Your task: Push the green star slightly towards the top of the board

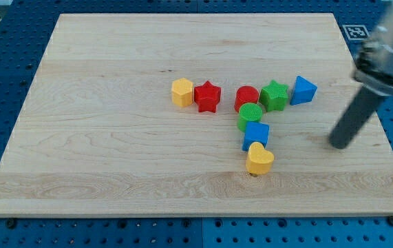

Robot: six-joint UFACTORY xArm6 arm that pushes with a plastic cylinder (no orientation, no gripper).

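Note:
The green star (274, 95) lies on the wooden board (113, 151), right of centre. It touches a red cylinder (246, 97) on its left and a blue triangle (303, 90) on its right. A green cylinder (250, 116) sits just below the red one. My tip (336, 145) is the lower end of a dark, blurred rod. It moves over the board to the lower right of the green star, well apart from every block.
A yellow hexagon (182, 91) and a red star (208, 96) sit left of the cluster. A blue cube (256, 134) and a yellow heart (259, 159) lie below the green cylinder. The board's right edge (372, 110) is near my rod.

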